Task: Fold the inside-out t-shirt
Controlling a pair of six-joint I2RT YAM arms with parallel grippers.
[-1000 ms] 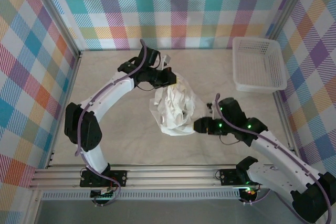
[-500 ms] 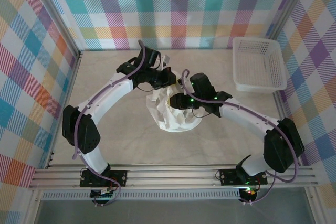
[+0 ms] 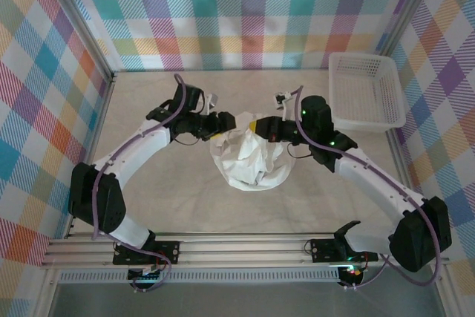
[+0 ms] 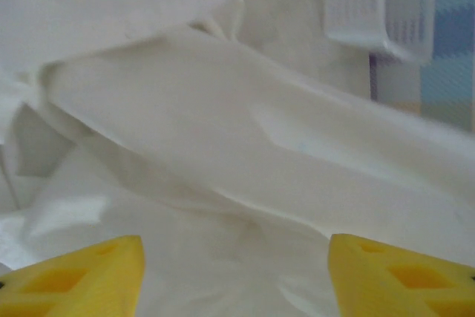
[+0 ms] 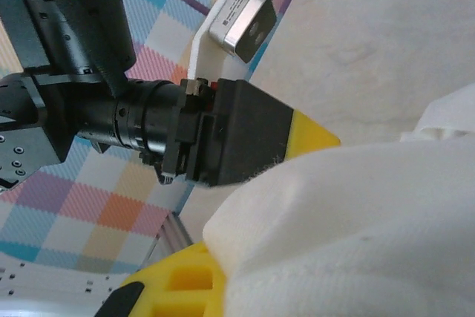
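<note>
Just beyond the arm bases, around the middle of the surface [image 3: 148, 183], the inside-out t-shirt [image 3: 249, 162] sits as a crumpled white heap, rounded on its near side and drawn up toward its far side, where both arms meet it. The cloth is plain and heavily creased, with folds running in several directions.

At the far left of the heap the left gripper [image 3: 225, 124] points in toward the cloth. In the left wrist view its two yellow fingers [image 4: 74, 276] stand spread wide apart at the bottom corners, and a broad fold of the white shirt stretches across beyond them. Whether the fingers touch the cloth there cannot be told; they clamp nothing.

At the far right of the heap the right gripper [image 3: 258, 125] faces the left one, the two close together over the shirt's raised edge. Its fingers are pressed together, pinching the t-shirt. In the right wrist view a thick roll of white cloth lies over its yellow finger [image 5: 178, 287], with the other gripper's black body and yellow tip just beyond.

Farther off, in the far right corner of the surface, a white plastic mesh basket [image 3: 367, 93] stands well apart from the shirt.
</note>
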